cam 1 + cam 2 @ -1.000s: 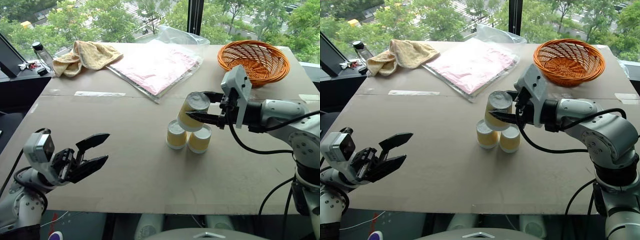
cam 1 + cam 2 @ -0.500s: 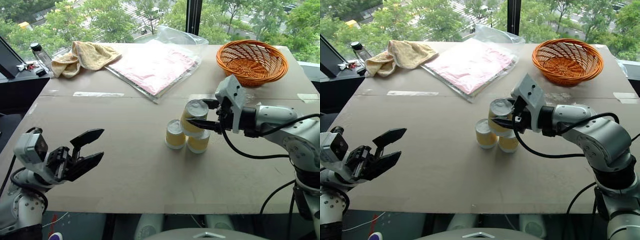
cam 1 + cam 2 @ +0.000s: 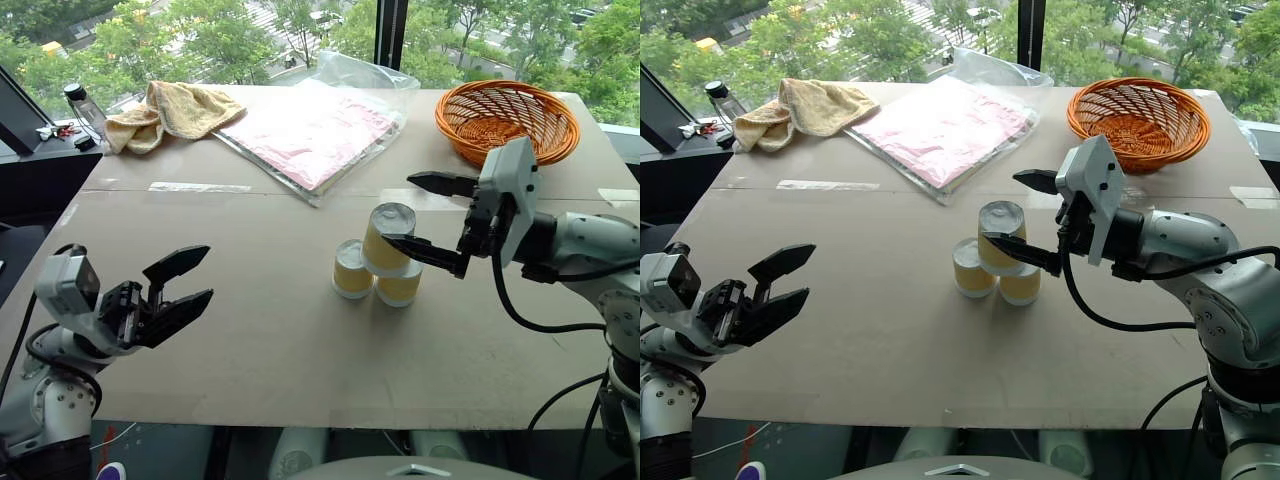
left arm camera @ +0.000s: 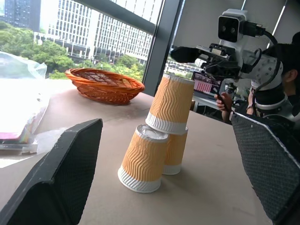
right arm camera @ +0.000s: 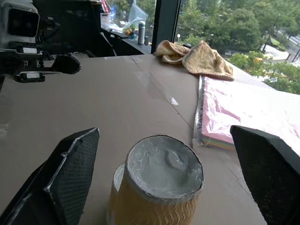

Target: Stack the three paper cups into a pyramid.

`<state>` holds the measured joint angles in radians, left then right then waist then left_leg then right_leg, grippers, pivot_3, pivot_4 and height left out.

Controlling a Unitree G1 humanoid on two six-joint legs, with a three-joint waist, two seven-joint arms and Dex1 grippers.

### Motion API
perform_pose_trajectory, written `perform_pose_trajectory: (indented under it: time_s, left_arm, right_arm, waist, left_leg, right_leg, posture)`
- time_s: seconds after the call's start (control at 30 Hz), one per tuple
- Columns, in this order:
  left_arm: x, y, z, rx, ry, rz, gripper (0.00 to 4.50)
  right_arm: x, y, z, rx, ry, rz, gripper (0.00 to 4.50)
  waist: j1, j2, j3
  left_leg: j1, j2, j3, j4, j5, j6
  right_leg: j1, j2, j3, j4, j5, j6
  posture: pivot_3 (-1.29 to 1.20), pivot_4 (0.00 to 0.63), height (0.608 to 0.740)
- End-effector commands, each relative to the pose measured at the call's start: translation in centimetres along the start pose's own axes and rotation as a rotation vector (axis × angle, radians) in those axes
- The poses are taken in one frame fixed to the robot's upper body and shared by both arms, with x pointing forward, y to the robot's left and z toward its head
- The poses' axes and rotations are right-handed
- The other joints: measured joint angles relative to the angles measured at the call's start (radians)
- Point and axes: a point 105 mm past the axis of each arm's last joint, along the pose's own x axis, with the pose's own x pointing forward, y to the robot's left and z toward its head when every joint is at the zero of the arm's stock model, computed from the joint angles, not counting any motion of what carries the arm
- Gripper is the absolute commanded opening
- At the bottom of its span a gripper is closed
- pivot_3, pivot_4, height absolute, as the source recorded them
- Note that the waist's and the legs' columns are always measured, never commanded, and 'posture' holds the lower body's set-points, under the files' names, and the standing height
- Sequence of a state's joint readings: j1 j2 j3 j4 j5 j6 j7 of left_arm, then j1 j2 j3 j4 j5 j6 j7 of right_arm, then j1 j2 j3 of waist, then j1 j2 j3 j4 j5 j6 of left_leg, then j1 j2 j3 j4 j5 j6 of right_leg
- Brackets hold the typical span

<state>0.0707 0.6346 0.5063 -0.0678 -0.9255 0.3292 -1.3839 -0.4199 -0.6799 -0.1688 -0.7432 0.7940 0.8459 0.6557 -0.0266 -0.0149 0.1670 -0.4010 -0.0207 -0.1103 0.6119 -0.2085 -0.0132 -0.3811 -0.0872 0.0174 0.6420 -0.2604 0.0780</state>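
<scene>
Standing wide apart, the two black fingers of the right gripper (image 3: 432, 215) are bracketing the top cup (image 3: 385, 238) without touching it: one finger is reaching past its far side, the other is pointing in at its near side, close to the ribbed wall. The grip is released, and the top cup is sitting upside down on the two base cups (image 3: 376, 277), which are standing side by side, touching, near the middle of the cardboard-covered table (image 3: 250, 340). So the pyramid (image 4: 158, 134) is looking built.

Judging from the left wrist view, the top cup is leaning a little and bearing more on the farther base cup, so its seat may be poor. The near finger is the main risk: if the arm is drawing back to the right without first clearing that wall, it could be clipping the cup and tipping it off. A base cup nudged sideways would be dropping the top one between them.

The left gripper (image 3: 178, 293) is hanging open at the near left, well apart from the cups. The orange basket (image 3: 507, 122) is resting far right, clear of any retreat path.
</scene>
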Motion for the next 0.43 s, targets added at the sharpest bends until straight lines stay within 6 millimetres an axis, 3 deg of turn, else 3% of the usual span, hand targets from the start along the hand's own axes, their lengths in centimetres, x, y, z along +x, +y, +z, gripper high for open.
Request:
perform_pose_trajectory:
  time_s: [0.03, 0.13, 0.33, 0.43]
  left_arm:
    - [0.4, 0.7, -0.7, 0.006, 0.054, 0.047, 4.50]
    - [0.4, 1.8, -1.9, 0.006, 0.131, 0.115, 4.50]
    - [-0.7, 2.8, -4.2, 0.024, 0.304, 0.201, 4.50]
    - [-0.9, 2.7, -5.0, 0.012, 0.355, 0.196, 4.50]
  right_arm:
    - [-2.3, 0.2, 0.7, -0.063, -0.021, -0.052, 4.41]
    - [-6.0, 0.1, -1.7, -0.009, 0.051, -0.156, 4.41]
    - [-13.0, 2.0, -8.1, 0.133, 0.259, -0.280, 4.41]
    - [-14.9, 2.9, -10.4, 0.162, 0.331, -0.304, 4.41]
  waist:
    - [0.008, 0.000, 0.000]
    - [0.018, -0.002, 0.000]
    - [0.015, -0.002, 0.000]
    - [0.013, -0.003, 0.000]
  left_leg:
    - [0.000, 0.000, 0.000, 0.000, 0.000, 0.000]
    - [0.000, 0.000, -0.001, 0.000, 0.000, 0.000]
    - [0.002, 0.000, 0.001, 0.000, 0.000, 0.000]
    - [0.004, 0.002, 0.003, 0.000, 0.000, 0.000]
  right_leg:
    - [0.000, 0.000, 0.000, 0.000, 0.000, 0.000]
    - [0.001, 0.000, -0.001, 0.000, 0.000, 0.000]
    - [0.003, 0.000, 0.000, 0.000, -0.001, 0.000]
    - [0.003, 0.001, 0.000, 0.000, -0.004, 0.000]
  posture:
    - [0.00, 0.150, 0.740]
    - [0.00, 0.150, 0.740]
    - [0.00, 0.150, 0.740]
    - [0.00, 0.150, 0.740]
